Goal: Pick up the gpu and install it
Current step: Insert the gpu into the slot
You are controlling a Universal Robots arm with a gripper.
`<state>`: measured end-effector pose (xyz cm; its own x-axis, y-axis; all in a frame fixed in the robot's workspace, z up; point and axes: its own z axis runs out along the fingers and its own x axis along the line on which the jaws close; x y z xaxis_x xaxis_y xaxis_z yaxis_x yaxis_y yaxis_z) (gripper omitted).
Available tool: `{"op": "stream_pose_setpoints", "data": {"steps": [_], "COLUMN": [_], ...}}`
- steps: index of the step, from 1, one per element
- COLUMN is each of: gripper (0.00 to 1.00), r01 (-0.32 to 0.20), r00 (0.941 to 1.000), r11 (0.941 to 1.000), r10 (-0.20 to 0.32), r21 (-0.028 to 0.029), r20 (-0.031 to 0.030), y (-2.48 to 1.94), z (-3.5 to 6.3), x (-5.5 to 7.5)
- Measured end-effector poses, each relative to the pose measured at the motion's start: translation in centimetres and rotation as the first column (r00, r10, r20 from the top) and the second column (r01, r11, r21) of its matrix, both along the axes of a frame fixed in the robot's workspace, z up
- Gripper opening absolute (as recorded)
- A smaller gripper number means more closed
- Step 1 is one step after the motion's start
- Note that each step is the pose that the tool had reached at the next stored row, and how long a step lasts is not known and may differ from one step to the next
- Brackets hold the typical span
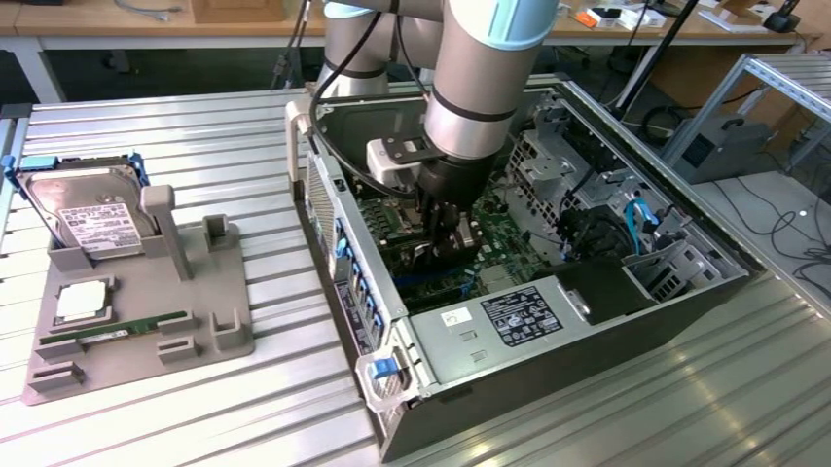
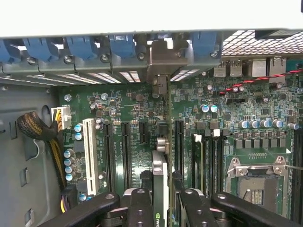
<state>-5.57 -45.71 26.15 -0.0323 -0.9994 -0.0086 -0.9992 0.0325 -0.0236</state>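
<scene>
Black-fingered and lowered into the open computer case (image 1: 546, 321) on the ribbed metal worktop (image 1: 195, 409), the robot's hand (image 2: 161, 198) pinches the gpu (image 2: 161, 142) edge-on, the card standing upright over the green motherboard (image 2: 236, 109), its metal bracket up against the case's rear slot openings.

Count, exterior view: one open computer case (image 1: 571, 321) on the worktop (image 1: 195, 409); one grey parts holder (image 1: 143, 336) beside it, carrying one hard drive (image 1: 91, 219), one memory stick (image 1: 111, 334) and one square chip (image 1: 81, 302).

Count, wrist view: one gpu (image 2: 161, 189) edge-on between the two fingers (image 2: 140, 205) of the one pincer (image 2: 161, 208); one white slot (image 2: 89, 156); five blue latches (image 2: 80, 47) along the case rear; one CPU socket (image 2: 255, 182); one cable bundle (image 2: 35, 127).
</scene>
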Motion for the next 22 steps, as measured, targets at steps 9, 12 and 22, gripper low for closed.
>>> {"op": "stream_pose_setpoints", "data": {"steps": [9,12,22], "gripper": [0.27,0.27,0.27], "r01": [0.000,0.000,0.000], "r00": [1.0000,1.0000,1.0000], "r11": [1.0000,1.0000,0.9996], "r10": [0.000,0.000,0.000], "r21": [0.0000,-0.0098,-0.0279], "r20": [0.0000,0.0001,-0.0016], "y": [-0.01,0.00,0.03], "z": [-0.01,-0.02,-0.07], "x": [0.01,0.02,0.34]}}
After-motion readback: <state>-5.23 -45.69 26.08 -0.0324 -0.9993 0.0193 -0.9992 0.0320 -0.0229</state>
